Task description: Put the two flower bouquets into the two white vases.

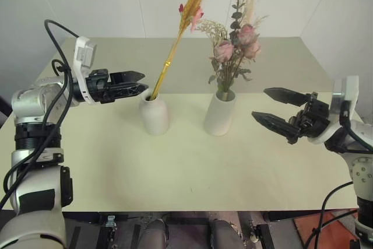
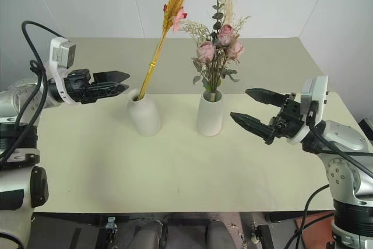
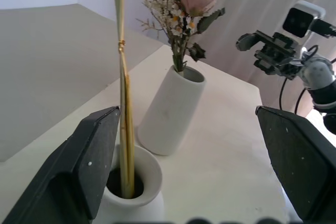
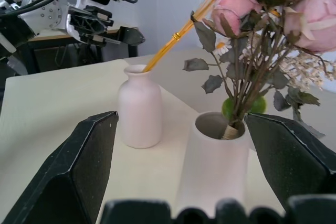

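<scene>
Standing in the 2 white vases, both bouquets are placed: wheat stalk in the bottle vase beside the spread, empty left gripper; roses in the cylinder vase, near the spread, empty right gripper.

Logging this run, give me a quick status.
Left gripper open, beside the bottle vase. Right gripper open, empty. Yellow stalk in the bottle vase, rose bunch in the cylinder vase. Nothing in the way.

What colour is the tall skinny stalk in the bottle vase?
Golden yellow, the stalk leaning in the bottle vase; clearest in the left eye view.
</scene>
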You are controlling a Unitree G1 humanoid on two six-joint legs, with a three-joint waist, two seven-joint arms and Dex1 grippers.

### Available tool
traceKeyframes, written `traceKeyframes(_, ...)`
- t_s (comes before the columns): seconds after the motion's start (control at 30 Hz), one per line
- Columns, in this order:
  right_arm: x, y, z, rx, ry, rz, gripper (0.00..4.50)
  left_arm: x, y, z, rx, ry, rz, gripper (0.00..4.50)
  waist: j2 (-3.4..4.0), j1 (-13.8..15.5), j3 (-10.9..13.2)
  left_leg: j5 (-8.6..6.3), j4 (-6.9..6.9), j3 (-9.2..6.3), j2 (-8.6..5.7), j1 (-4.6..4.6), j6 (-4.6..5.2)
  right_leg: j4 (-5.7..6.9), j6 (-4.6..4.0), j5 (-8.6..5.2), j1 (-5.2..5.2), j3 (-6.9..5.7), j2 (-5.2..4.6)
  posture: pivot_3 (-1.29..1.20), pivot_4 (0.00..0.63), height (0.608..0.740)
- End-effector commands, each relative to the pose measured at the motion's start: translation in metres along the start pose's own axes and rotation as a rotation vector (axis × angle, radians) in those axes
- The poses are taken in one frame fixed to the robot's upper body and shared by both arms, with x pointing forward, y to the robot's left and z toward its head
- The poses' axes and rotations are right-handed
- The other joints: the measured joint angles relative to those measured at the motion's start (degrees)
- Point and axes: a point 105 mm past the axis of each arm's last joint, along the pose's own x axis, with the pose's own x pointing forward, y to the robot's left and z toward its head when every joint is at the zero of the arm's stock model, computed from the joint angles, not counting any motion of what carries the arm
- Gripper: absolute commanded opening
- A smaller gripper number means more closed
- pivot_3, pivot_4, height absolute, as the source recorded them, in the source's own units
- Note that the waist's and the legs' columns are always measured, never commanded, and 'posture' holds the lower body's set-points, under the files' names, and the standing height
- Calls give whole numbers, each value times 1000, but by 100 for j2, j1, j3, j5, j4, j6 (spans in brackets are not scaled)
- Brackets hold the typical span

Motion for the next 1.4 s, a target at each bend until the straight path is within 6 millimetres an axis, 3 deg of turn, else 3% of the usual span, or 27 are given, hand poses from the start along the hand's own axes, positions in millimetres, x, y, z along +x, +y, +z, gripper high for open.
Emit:
traceKeyframes(0.03,0,0,10,-42,-15,3,4500,18,11,13,55,-10,22,4489,-1,34,0,0,0,0,-1,-1,0,-1,0,0,0,-1,0,0,150,740)
traceKeyframes(0.27,-4,4,12,-47,-16,-11,4500,56,24,16,79,23,-37,4489,-1,25,1,0,1,2,-3,-8,0,-5,0,0,-5,-1,0,0,150,740)
traceKeyframes(0.47,-8,8,13,-51,-14,-34,4500,82,21,12,83,58,-112,4489,-4,-21,2,0,1,2,-4,-8,1,-2,0,0,-5,-1,1,0,150,740)
traceKeyframes(0.87,-11,10,12,-34,-14,-62,4500,61,40,14,142,26,51,4489,-5,-65,3,0,1,1,-3,-5,1,2,1,0,-5,1,1,0,150,740)
traceKeyframes(1.0,-8,8,12,-30,-19,-54,4500,58,44,14,153,3,89,3688,-5,-56,3,0,1,1,-4,-7,1,1,1,0,-5,1,-1,0,150,740)
traceKeyframes(1.37,-7,8,10,-22,-22,-49,4500,57,42,15,156,-43,102,286,-5,-55,3,0,1,1,-4,-6,1,3,1,0,-5,0,0,0,150,740)
traceKeyframes(1.4,-7,8,10,-22,-22,-49,4500,57,42,16,162,-47,108,286,-5,-56,3,0,1,1,-4,-5,1,3,1,0,-5,0,0,0,150,740)
